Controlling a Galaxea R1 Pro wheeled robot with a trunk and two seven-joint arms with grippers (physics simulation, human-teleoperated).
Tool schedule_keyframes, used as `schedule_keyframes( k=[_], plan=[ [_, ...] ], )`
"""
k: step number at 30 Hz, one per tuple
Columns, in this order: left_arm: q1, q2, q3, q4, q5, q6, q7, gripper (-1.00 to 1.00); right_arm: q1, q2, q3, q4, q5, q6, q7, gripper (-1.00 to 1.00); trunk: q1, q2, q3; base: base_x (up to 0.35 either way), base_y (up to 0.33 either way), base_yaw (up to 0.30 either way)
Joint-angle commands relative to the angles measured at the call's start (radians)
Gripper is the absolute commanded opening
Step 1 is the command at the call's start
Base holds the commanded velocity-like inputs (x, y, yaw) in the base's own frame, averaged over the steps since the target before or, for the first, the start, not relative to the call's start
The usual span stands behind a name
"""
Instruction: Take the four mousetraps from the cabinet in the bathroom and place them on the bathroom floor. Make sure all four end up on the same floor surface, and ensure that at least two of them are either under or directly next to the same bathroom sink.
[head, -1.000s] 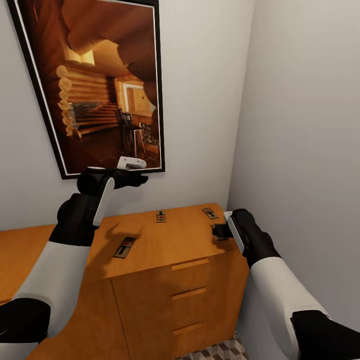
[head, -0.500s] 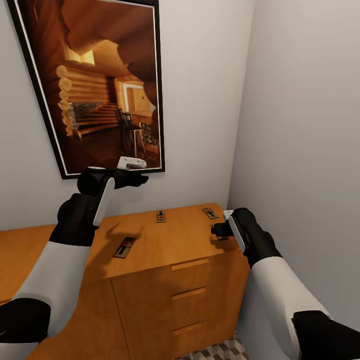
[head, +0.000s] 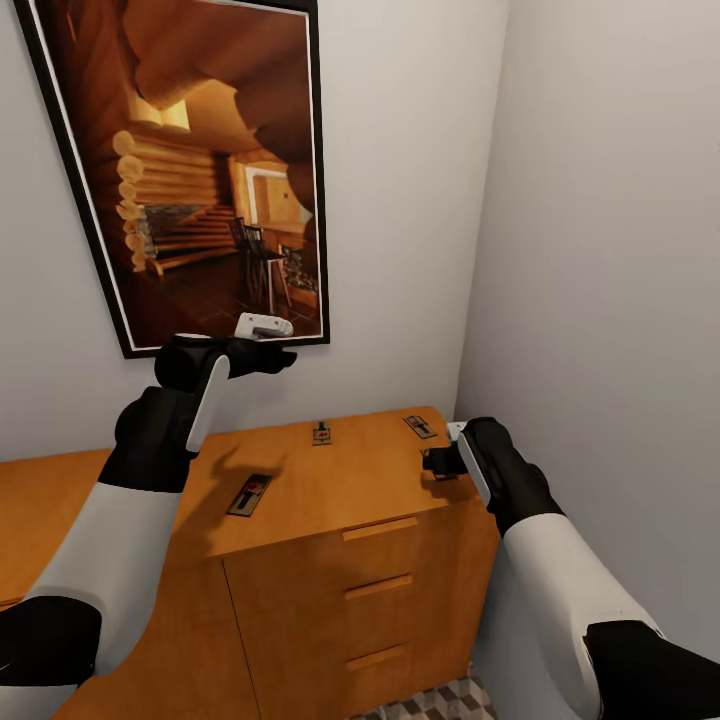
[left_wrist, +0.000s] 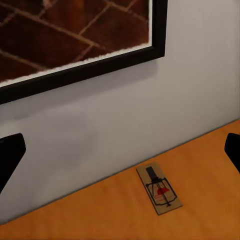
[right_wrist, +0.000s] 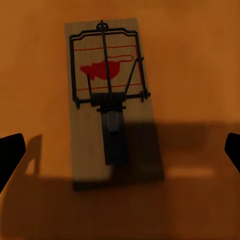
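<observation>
Mousetraps lie on my cabinet top (head: 330, 490): one lower left (head: 249, 494), one centre (head: 321, 433), one right (head: 420, 426). My left gripper (head: 272, 352) hangs spread, holding nothing. My right gripper (head: 432, 461), fingers parted, hovers over a trap (right_wrist: 111, 95).

Beneath right gripper (right_wrist: 120, 150): pale matt wooden mousetrap (right_wrist: 112, 100), dark wire spring, on smooth orange wood cabinet top (right_wrist: 200, 60).
</observation>
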Motion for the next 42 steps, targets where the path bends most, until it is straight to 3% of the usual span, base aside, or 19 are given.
schedule_keyframes(
  k=[1, 42],
  plan=[
    [-0.001, 0.001, -0.001, -0.001, 0.006, 0.004, 0.003, 1.00, -0.001, 0.000, 0.001, -0.001, 0.006, 0.004, 0.001, 1.00, 0.000, -0.001, -0.001, 0.000, 0.000, 0.000],
    [-0.001, 0.000, -0.002, -0.001, 0.006, 0.004, 0.003, 1.00, -0.001, 0.000, -0.001, 0.061, 0.009, 0.004, 0.001, 1.00, 0.000, -0.001, -0.001, 0.000, 0.000, 0.000]
  ],
)
